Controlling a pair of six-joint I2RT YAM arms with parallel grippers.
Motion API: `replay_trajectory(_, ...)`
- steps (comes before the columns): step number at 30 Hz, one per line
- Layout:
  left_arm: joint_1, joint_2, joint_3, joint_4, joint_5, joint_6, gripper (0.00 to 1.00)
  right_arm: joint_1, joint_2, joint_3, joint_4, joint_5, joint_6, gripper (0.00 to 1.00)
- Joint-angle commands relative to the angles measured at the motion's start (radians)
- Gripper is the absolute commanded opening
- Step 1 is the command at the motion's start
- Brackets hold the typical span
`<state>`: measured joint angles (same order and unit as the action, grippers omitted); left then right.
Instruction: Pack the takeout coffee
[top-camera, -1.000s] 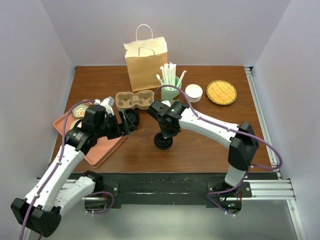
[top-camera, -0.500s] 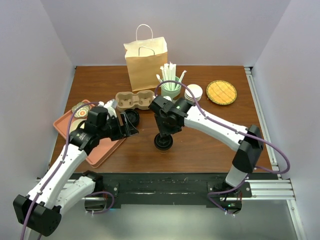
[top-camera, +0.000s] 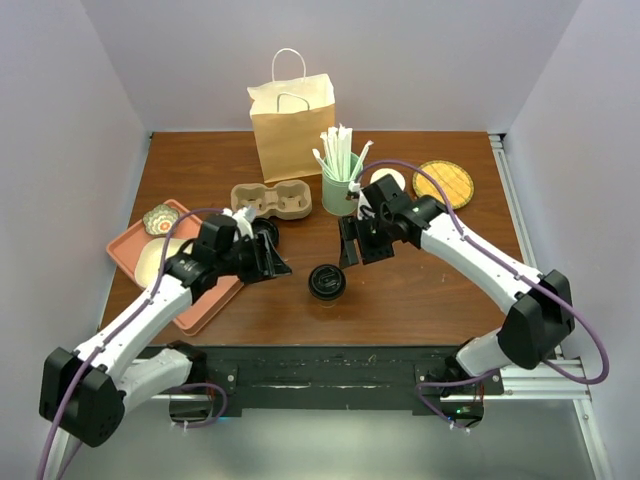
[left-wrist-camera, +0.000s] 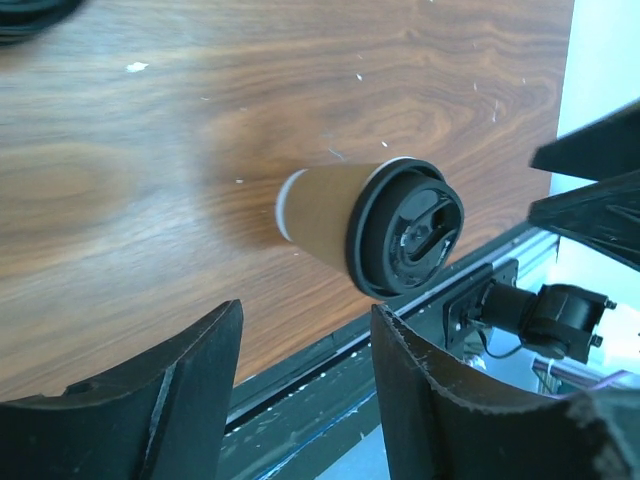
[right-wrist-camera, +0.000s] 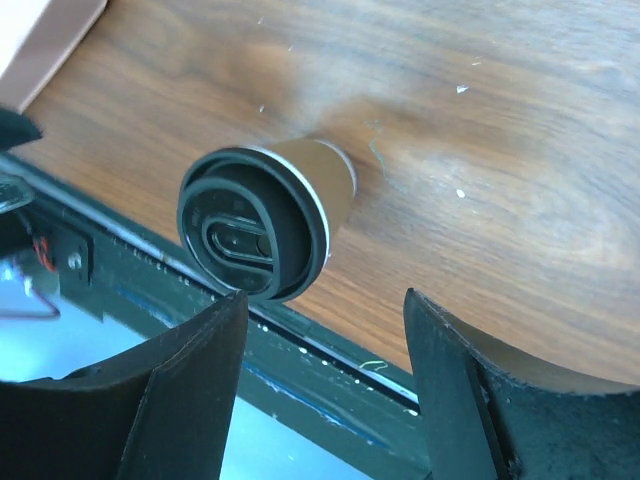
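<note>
The takeout coffee (top-camera: 326, 283), a small brown paper cup with a black lid, stands upright and free on the wooden table near the front edge. The left wrist view shows the same cup (left-wrist-camera: 330, 215), and the right wrist view shows its lid (right-wrist-camera: 250, 235). My left gripper (top-camera: 275, 262) is just left of the cup, open and empty (left-wrist-camera: 305, 390). My right gripper (top-camera: 352, 250) hovers above and slightly right of the cup, open with nothing between its fingers (right-wrist-camera: 325, 390). The brown paper bag (top-camera: 292, 125) stands upright at the back.
A cardboard cup carrier (top-camera: 270, 200) lies in front of the bag. Beside it stands a green cup of straws (top-camera: 340, 190), with a white stack (top-camera: 388, 180) and a yellow plate (top-camera: 443, 184) further right. A pink tray (top-camera: 135, 250) lies on the left. A flat black disc (top-camera: 264, 231) sits behind the left gripper.
My right gripper has opened and pulled up and to the right. The left gripper has moved right toward the cup, its jaws narrowing somewhat.
</note>
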<state>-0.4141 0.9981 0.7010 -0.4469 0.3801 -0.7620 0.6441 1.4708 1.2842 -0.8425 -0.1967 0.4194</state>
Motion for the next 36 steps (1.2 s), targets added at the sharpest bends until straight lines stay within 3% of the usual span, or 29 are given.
replay_trajectory(1,-0.072,0.062,0.009,0.132,0.011,-0.045,0.57,-0.009,0.0,-0.042,0.094,-0.2,-0.105,0.68)
replay_trajectory(9,-0.173,0.206,0.049,0.194,-0.041,-0.068,0.52,-0.031,0.072,-0.052,0.129,-0.297,-0.163,0.67)
replay_trajectory(22,-0.181,0.301,0.042,0.24,-0.087,-0.068,0.5,-0.07,0.175,-0.057,0.157,-0.354,-0.237,0.62)
replay_trajectory(28,-0.19,0.336,0.017,0.252,-0.109,-0.082,0.49,-0.109,0.184,-0.132,0.21,-0.391,-0.248,0.52)
replay_trajectory(31,-0.196,0.333,0.012,0.248,-0.125,-0.085,0.48,-0.123,0.189,-0.16,0.22,-0.402,-0.266,0.41)
replay_trajectory(36,-0.206,0.327,-0.012,0.224,-0.153,-0.088,0.47,-0.138,0.175,-0.249,0.282,-0.412,-0.266,0.36)
